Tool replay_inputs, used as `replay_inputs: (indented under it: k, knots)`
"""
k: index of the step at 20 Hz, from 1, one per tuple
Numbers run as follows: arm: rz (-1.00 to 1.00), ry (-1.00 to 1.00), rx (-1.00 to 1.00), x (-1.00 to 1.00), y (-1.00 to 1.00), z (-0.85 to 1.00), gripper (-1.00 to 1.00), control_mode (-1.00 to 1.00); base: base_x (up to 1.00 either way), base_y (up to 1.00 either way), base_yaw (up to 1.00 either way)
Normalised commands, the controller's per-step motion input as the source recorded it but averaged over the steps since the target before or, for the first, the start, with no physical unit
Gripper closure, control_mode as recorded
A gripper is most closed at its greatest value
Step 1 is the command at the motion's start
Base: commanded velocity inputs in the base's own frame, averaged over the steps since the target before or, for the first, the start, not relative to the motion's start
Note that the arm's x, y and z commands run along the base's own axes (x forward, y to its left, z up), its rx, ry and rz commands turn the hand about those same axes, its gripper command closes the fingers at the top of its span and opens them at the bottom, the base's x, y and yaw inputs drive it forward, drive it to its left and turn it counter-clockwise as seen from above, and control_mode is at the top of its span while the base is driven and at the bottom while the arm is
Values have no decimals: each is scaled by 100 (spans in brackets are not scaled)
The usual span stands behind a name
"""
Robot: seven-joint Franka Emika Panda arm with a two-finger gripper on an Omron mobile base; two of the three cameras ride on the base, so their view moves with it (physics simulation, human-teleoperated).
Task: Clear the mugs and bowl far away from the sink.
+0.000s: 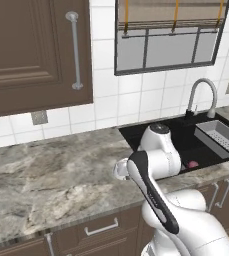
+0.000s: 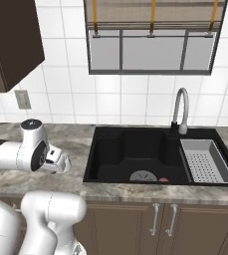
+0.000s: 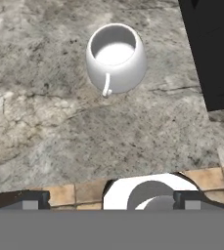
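A white mug [image 3: 116,58] is seen upright on the marble counter [image 3: 59,132], toward twelve o'clock in the hand view, its handle turned toward the camera, apart from the black sink [image 3: 216,49] at two o'clock. The gripper [image 3: 111,201] is held above, pointed down, jaws fully spread, nothing grasped; an approach is judged pending.

Even bright rendered light, soft shadows, slight pixel blur

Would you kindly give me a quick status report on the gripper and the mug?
Gripper open, empty, above the marble counter. Glossy white mug upright on the counter beside the black sink, untouched. Nothing between gripper and mug.
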Motion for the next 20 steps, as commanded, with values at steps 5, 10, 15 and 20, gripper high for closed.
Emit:
replay_inputs:
  k: [5, 10, 15, 20]
  knots:
    - [0, 3, 0, 21, 6, -13, -100, -100, 0, 0, 0]
    - [0, 4, 0, 20, 1, -13, -100, -100, 0, 0, 0]
    - [0, 4, 0, 19, 3, -12, -100, -100, 0, 0, 0]
    - [0, 2, 0, 15, 3, -13, -100, -100, 0, 0, 0]
